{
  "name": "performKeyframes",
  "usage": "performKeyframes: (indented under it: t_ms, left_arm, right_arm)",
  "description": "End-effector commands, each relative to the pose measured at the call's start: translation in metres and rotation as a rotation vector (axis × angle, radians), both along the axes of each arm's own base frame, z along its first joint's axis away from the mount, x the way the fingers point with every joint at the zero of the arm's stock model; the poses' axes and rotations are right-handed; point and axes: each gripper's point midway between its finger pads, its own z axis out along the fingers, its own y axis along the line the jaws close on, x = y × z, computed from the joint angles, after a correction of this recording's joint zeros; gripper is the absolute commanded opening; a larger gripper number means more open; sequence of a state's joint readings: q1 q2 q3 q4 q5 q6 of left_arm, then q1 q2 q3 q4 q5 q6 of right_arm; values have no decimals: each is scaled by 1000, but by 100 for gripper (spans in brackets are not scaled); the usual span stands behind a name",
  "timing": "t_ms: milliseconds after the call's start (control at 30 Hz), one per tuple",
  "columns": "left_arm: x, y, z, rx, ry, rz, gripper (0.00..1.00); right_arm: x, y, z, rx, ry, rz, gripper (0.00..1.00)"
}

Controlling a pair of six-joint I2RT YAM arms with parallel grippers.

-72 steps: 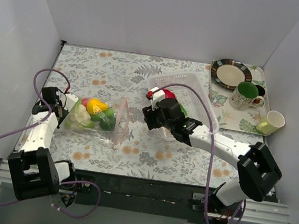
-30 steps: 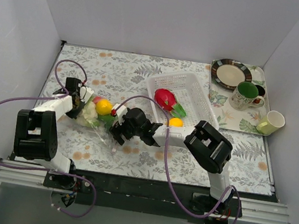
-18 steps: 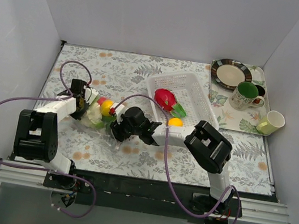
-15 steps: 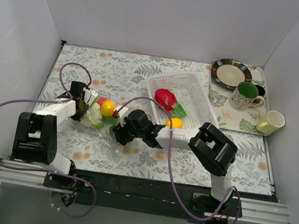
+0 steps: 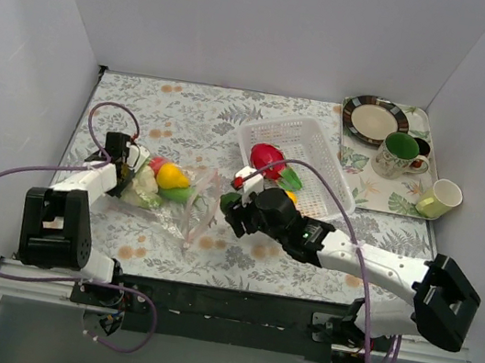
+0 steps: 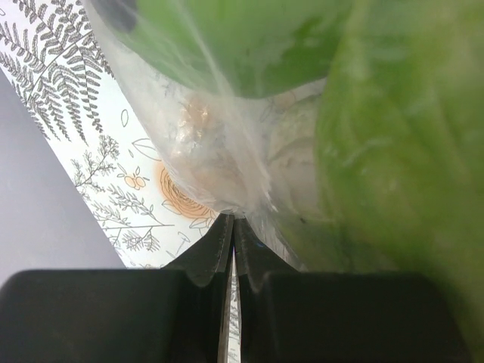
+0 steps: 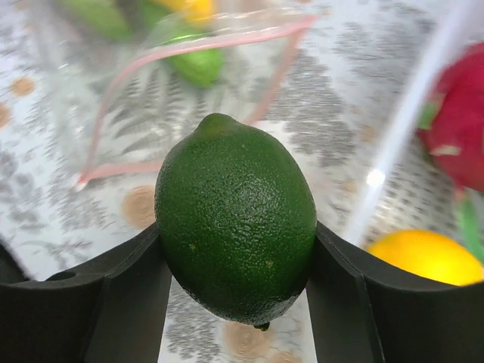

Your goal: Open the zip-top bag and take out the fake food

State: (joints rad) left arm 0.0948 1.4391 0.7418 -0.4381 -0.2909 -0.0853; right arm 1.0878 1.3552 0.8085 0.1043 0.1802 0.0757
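Observation:
The clear zip-top bag (image 5: pixel 184 205) lies open on the floral table, its pink zip strip (image 7: pixel 219 41) facing right. Inside are a yellow lemon-like toy (image 5: pixel 172 176), green ones (image 5: pixel 177 194) and a whitish one (image 5: pixel 142 185). My left gripper (image 5: pixel 126 165) is shut on the bag's bottom edge (image 6: pixel 242 212). My right gripper (image 5: pixel 231 204) is shut on a dark green lime (image 7: pixel 236 219), held above the table just right of the bag's mouth. A red toy (image 5: pixel 267 158) and an orange one (image 7: pixel 423 257) lie in the basket.
The white perforated basket (image 5: pixel 320 162) stands behind my right gripper. A floral tray (image 5: pixel 399 203) at the back right holds a plate (image 5: pixel 374 120), a green mug (image 5: pixel 399 155) and a yellow cup (image 5: pixel 439 197).
My right gripper has drawn back to the right, out of the bag's mouth, with the green lime in it. The left gripper still holds the bag's bottom.

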Motion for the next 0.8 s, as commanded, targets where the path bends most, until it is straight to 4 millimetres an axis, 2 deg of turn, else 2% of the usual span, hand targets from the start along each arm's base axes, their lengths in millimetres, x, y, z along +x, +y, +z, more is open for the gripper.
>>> performKeyframes:
  t_ms: [0, 33, 133, 167, 233, 267, 300, 333, 367, 500, 533, 600, 633, 667, 733, 767]
  left_arm:
    - [-8, 1, 18, 7, -19, 0, 0]
    - [-10, 0, 18, 4, -16, -5, 0]
    - [-15, -3, 20, -5, -20, -13, 0]
    - [-15, -3, 22, -5, -27, -15, 0]
    - [-17, -4, 25, -11, -32, -15, 0]
    - [-17, -5, 25, -18, -34, -16, 0]
    - [-17, -7, 26, -27, -36, -12, 0]
    - [-16, -9, 28, -42, -38, -15, 0]
    - [-16, -10, 28, -50, -40, -11, 0]
    - [-14, -14, 26, -75, -38, -7, 0]
    - [-13, -14, 26, -79, -39, -6, 0]
    - [-8, -15, 23, -87, -35, 6, 0]
    - [-6, -16, 22, -90, -33, 9, 0]
    - [-3, -16, 18, -95, -25, 14, 0]
    - [7, -15, 17, -98, -34, 25, 0]
    - [11, -16, 16, -94, -37, 24, 0]
  right_arm:
    - [61, -69, 13, -73, -98, -387, 1]
    - [84, -87, 16, -66, -85, -494, 1]
    - [116, -127, 8, -124, -45, -660, 1]
    - [125, -128, 15, -102, -43, -690, 1]
    - [137, -133, 8, -120, -18, -712, 1]
    - [140, -128, 13, -109, 1, -698, 6]
    - [141, -126, 10, -115, 18, -689, 28]
    - [144, -125, 5, -123, 37, -686, 60]
    - [142, -120, 4, -113, 54, -658, 98]
    - [134, -110, 10, -77, 23, -556, 99]
    - [130, -105, 26, -37, -16, -527, 98]
    - [123, -98, 37, 5, -84, -481, 99]
    - [111, -89, 51, 16, -141, -419, 98]
    - [105, -83, 56, 21, -172, -383, 99]
    - [85, -61, 64, 33, -252, -276, 93]
    - [80, -54, 64, 39, -263, -245, 83]
